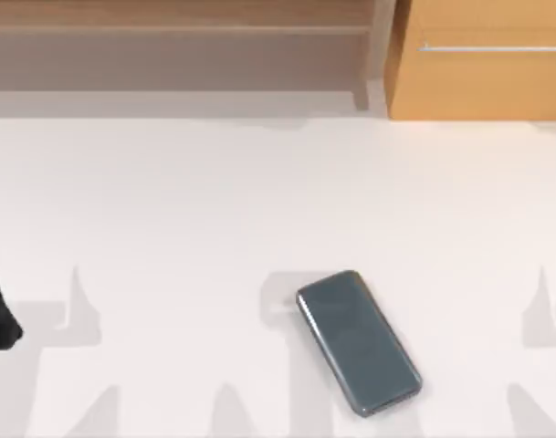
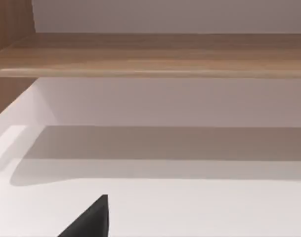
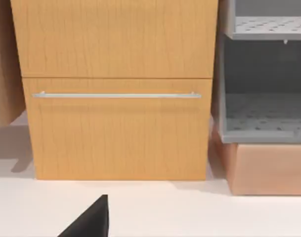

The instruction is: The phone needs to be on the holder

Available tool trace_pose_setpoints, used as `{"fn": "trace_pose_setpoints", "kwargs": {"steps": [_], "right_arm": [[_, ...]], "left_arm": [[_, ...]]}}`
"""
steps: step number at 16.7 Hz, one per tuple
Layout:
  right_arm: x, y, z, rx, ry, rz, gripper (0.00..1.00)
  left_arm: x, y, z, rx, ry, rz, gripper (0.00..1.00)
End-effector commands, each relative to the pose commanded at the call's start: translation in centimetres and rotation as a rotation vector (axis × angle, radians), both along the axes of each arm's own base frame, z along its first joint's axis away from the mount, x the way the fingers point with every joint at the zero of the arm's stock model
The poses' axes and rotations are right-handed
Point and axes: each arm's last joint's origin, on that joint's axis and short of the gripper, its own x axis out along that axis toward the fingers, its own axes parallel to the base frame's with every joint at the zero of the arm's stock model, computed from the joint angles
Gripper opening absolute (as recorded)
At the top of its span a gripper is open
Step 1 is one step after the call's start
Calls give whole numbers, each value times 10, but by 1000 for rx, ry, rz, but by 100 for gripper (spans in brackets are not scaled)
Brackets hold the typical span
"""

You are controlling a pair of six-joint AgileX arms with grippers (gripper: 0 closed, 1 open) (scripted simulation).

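Phone (image 1: 359, 342) flat on desk (image 1: 168, 201), right of centre, untouched. Likely stiff, glossy, slippery (thin too): best pinched across long edges. Gripper states: cannot tell. No holder visible.

The phone (image 1: 358, 342) looks like glossy, smooth dark blue-grey glass with a thin lighter rim. The bench (image 1: 168, 201) is matt, smooth white. The cabinet (image 3: 115, 89) shows light wood grain with a slim metal handle (image 3: 115, 95). The grey shelves (image 3: 264, 113) look perforated.
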Motion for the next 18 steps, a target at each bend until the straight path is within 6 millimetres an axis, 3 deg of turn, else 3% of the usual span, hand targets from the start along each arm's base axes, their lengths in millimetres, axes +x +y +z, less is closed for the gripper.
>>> {"fn": "trace_pose_setpoints", "kwargs": {"steps": [4,10,14,18], "right_arm": [[0,2,6,9,21,18,100],[16,22,60,59,281,161,100],[60,57,84,38,658,261,100],[114,117,72,-64,1070,312,100]], "left_arm": [[0,0,0,0,0,0,100],[0,0,0,0,0,0,100],[0,0,0,0,0,0,100],[0,0,0,0,0,0,100]]}}
